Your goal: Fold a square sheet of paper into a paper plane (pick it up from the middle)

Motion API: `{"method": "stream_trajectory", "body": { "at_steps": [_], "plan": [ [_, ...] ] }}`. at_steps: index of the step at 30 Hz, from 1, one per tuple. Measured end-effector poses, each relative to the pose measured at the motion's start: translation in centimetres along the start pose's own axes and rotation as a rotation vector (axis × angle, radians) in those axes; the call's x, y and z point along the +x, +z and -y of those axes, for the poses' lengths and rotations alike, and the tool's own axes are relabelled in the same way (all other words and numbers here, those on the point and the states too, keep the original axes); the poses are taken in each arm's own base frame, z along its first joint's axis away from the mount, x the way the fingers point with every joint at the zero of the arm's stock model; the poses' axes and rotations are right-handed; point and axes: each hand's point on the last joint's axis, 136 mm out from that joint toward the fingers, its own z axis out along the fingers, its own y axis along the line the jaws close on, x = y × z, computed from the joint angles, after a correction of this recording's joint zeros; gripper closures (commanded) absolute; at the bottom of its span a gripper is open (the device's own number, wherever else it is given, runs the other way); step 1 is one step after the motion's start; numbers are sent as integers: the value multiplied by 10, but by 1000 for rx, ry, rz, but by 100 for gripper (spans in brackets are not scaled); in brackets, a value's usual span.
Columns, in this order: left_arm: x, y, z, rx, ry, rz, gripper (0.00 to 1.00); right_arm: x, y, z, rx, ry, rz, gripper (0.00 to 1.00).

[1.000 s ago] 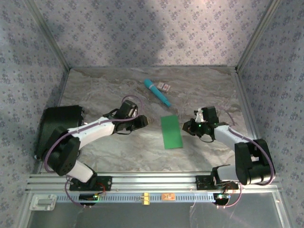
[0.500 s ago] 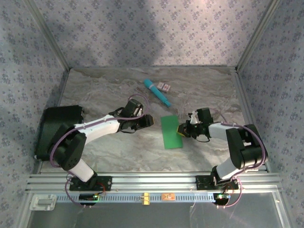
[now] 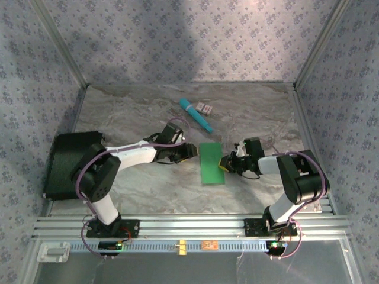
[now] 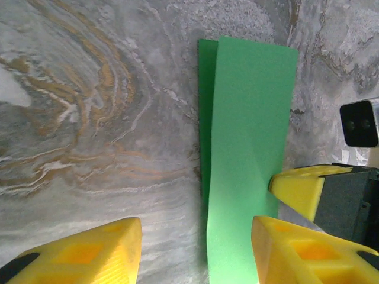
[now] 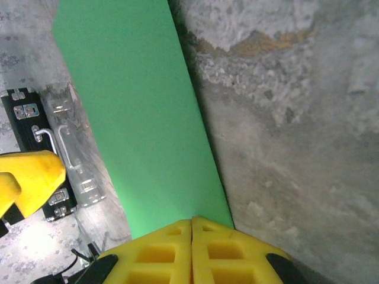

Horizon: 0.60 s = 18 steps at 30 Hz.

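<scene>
The square sheet of paper [image 3: 212, 163] lies on the marble table, folded into a bright green rectangle. In the left wrist view its top layer [image 4: 249, 148] sits offset, with a strip of the lower layer showing along the left side. My left gripper [image 3: 190, 151] is open at the sheet's left edge, and that edge lies between its yellow fingers [image 4: 195, 248]. My right gripper [image 3: 224, 163] is shut, its joined tips [image 5: 192, 228] touching the sheet's right edge [image 5: 142, 118]. A paper plane is out of view.
A teal stick [image 3: 196, 115] and a small packet [image 3: 205, 108] lie behind the sheet. A black bag [image 3: 74, 163] sits at the table's left side. Patterned walls close in three sides, and a metal rail [image 3: 189, 228] runs along the front.
Both arms have closed in on the sheet: the left gripper moved right to its left edge, and the right gripper moved left to its right edge. The sheet has barely shifted.
</scene>
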Motion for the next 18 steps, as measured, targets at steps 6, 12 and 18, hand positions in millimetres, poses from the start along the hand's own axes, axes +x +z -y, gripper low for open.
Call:
{"method": "stream_trajectory", "body": {
  "at_steps": [6, 12, 18],
  "plan": [
    [8, 15, 5, 33, -16, -56, 58, -1, 1, 0, 7, 10, 7, 92],
    [14, 28, 17, 61, -5, -92, 61, -1, 1, 0, 10, 13, 8, 92],
    [18, 40, 14, 49, -8, -114, 63, -1, 1, 0, 10, 12, 10, 92]
  ]
}}
